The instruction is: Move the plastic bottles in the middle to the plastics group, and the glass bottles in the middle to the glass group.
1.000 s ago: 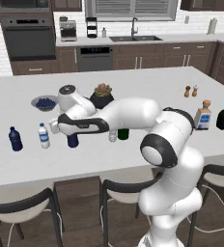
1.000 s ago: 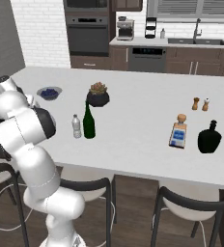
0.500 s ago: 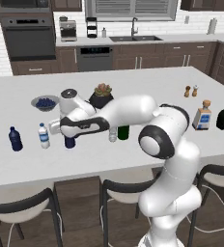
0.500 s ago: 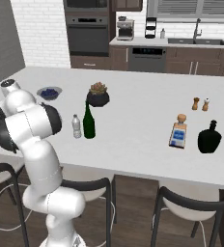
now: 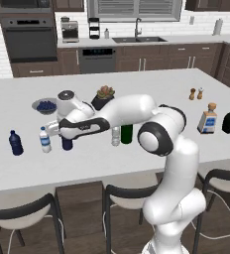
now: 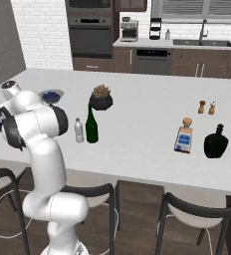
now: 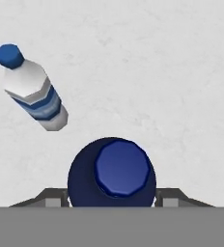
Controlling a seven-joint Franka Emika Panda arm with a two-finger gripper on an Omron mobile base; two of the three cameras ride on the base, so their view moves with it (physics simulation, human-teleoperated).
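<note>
The hand (image 5: 65,133) is clamped on the dark blue bottle (image 7: 111,172) just beside the labelled bottle (image 5: 45,139); the clear bottle (image 6: 78,130) and green bottle (image 6: 91,125) remain mid-counter (image 6: 142,129).

No words or numbers are showing clearly enough to read. The blue label on the clear plastic bottle (image 7: 36,99) and the one on the square glass bottle (image 5: 207,119) are too blurred to read.

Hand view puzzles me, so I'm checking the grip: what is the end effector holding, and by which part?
The end effector holds the dark blue bottle, gripped across its round body below the cap, one finger on each side.
</note>
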